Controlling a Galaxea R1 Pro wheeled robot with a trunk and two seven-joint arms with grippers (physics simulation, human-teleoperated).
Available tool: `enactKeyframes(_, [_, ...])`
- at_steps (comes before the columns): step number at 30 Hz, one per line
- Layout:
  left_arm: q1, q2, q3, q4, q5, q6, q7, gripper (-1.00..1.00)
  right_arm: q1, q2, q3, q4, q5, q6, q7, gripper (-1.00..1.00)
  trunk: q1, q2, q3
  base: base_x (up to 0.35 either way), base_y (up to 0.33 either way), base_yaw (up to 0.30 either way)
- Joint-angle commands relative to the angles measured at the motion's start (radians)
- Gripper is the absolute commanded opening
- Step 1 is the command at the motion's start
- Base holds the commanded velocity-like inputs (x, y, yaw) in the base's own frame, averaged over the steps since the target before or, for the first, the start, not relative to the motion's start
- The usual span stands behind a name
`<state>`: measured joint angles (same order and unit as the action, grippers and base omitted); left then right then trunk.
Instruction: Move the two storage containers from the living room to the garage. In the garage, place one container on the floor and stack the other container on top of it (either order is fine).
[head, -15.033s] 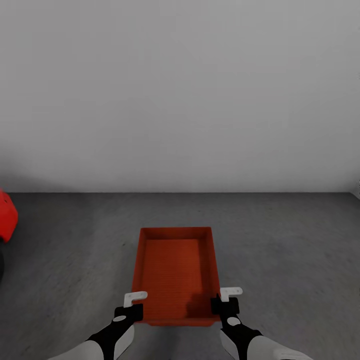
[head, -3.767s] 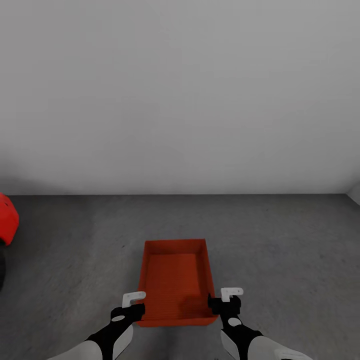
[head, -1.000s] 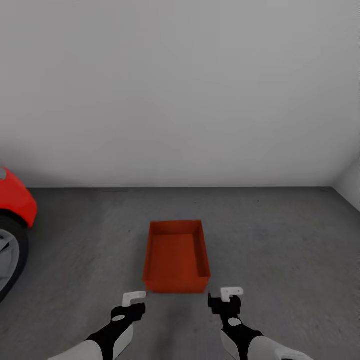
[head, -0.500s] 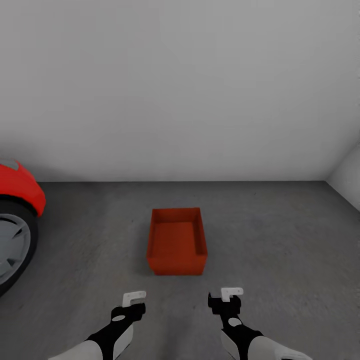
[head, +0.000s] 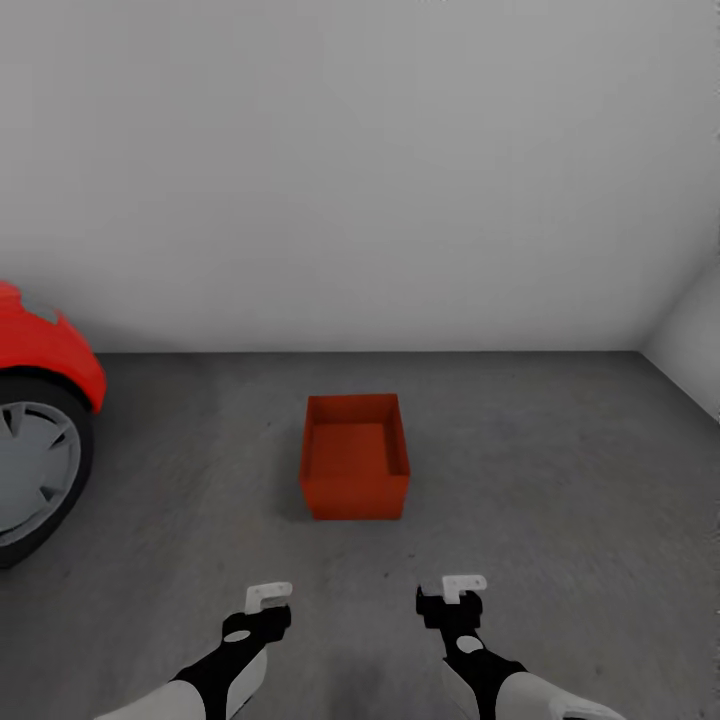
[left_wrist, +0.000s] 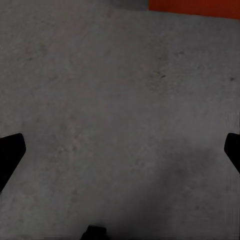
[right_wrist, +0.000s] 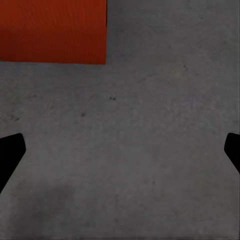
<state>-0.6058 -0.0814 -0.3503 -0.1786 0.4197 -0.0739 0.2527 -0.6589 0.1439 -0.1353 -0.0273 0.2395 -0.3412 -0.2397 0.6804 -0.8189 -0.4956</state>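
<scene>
I count one red-orange rectangular open-topped storage container (head: 355, 468) on the dark grey concrete floor (head: 560, 480), out toward its middle. One red car (head: 45, 350) shows at the floor's left edge, with one grey-spoked wheel (head: 35, 465) visible. My own grippers number two: left (head: 268, 597), right (head: 462, 584).

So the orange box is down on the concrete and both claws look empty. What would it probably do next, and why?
Probably turn away to fetch the second box. One storage container sits alone on the floor, nothing stacked on it, and the left gripper and right gripper hang open and empty, well clear of it.
</scene>
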Motion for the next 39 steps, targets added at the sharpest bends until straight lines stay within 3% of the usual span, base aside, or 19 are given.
enactKeyframes(1, [0.000, 0.000, -0.009, 0.001, 0.010, -0.004, 0.005, 1.00, -0.001, 0.001, -0.008, 0.001, 0.011, -0.003, -0.004, 1.00, -0.001, -0.001, -0.001, -0.345, 0.000, 0.000])
enactKeyframes(19, [-0.001, 0.001, -0.008, 0.001, 0.011, -0.004, 0.004, 1.00, -0.001, 0.000, -0.008, 0.001, 0.011, -0.003, -0.004, 1.00, -0.001, -0.001, -0.001, -0.340, 0.000, 0.000])
enactKeyframes(26, [-0.002, 0.003, -0.007, 0.006, 0.011, -0.003, 0.002, 1.00, -0.001, -0.002, -0.009, 0.003, 0.011, -0.003, -0.008, 1.00, -0.001, -0.001, -0.001, -0.062, 0.000, 0.000])
enactKeyframes(28, [-0.002, 0.019, -0.007, 0.013, 0.011, -0.001, -0.002, 1.00, -0.001, -0.009, -0.013, 0.003, 0.011, -0.002, -0.012, 1.00, -0.001, -0.001, -0.001, -0.002, 0.000, 0.000])
enactKeyframes(30, [-0.002, 0.050, -0.007, 0.019, 0.014, 0.002, -0.005, 1.00, -0.001, -0.037, -0.015, 0.003, 0.010, 0.000, -0.013, 1.00, -0.001, -0.001, -0.001, -0.001, 0.000, 0.000])
enactKeyframes(32, [-0.002, 0.111, -0.007, 0.035, 0.018, 0.003, -0.009, 1.00, -0.001, -0.102, -0.016, 0.005, 0.000, 0.005, -0.013, 1.00, -0.001, -0.001, -0.001, 0.000, 0.000, 0.000])
enactKeyframes(34, [-0.002, 0.138, -0.007, 0.055, 0.023, 0.003, -0.013, 1.00, -0.001, -0.134, -0.017, 0.005, -0.013, 0.009, -0.013, 1.00, -0.001, -0.001, -0.001, 0.000, 0.000, 0.000])
enactKeyframes(35, [-0.002, 0.157, -0.006, 0.088, 0.033, 0.003, -0.021, 1.00, -0.001, -0.165, -0.017, 0.008, -0.033, 0.012, -0.012, 1.00, -0.001, -0.001, -0.001, 0.000, 0.000, 0.000])
enactKeyframes(36, [-0.001, 0.170, -0.006, 0.121, 0.049, 0.003, -0.031, 1.00, 0.001, -0.194, -0.018, 0.018, -0.057, 0.014, -0.010, 1.00, -0.001, -0.001, -0.001, 0.000, 0.000, 0.000])
enactKeyframes(38, [0.002, 0.206, -0.006, 0.164, 0.118, 0.002, -0.054, 1.00, 0.033, -0.264, -0.017, 0.051, -0.117, 0.019, -0.005, 1.00, -0.001, -0.001, -0.001, 0.000, 0.000, 0.000])
enactKeyframes(39, [0.002, 0.216, -0.006, 0.169, 0.139, 0.003, -0.058, 1.00, 0.061, -0.277, -0.017, 0.055, -0.125, 0.023, -0.005, 1.00, -0.001, -0.001, -0.001, 0.000, 0.000, 0.000])
